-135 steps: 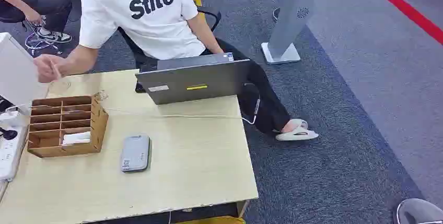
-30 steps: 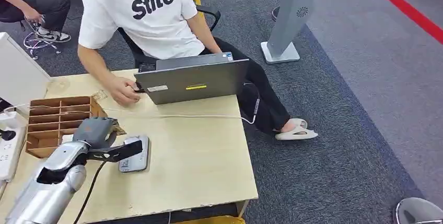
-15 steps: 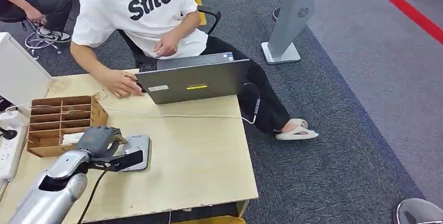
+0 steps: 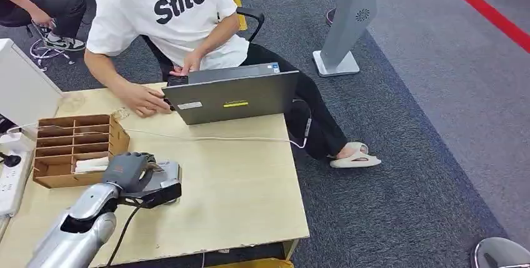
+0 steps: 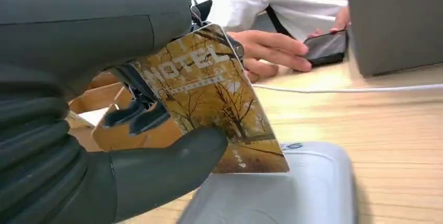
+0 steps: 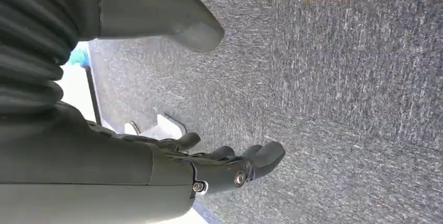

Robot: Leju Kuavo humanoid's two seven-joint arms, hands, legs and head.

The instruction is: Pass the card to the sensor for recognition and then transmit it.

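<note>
Holding: the left hand [image 4: 128, 171] pinched a card [image 5: 214, 98] between its thick thumb and its darker fingers [image 5: 138, 112].
Card: yellow-brown, printed with autumn trees and pale lettering; it was tilted, its lower edge just above the sensor [image 4: 167, 169], and I could not tell whether the two touched.
Sensor: a flat grey pad with rounded corners, lying on the bench [image 4: 237, 187] just beside the wooden organiser [image 4: 75, 146]; in the head view the left hand covered most of it.
Left arm: silver, it came in from the lower left of the head view and reached over the front part of the bench, a black cable hanging beneath it.
Right hand: the right hand [image 6: 230, 169] hung over grey carpet, fingers loosely curled and apart, thumb well clear of them, nothing in it.
Organiser: a brown box of open compartments, with something white in a front compartment.
Person: seated at the far side of the bench in a white shirt, one hand [image 4: 147, 100] resting on the bench beside a dark phone, the other at the grey laptop [image 4: 231, 96].
Cable: a white cord [image 4: 212, 138] ran across the bench in front of the laptop.
</note>
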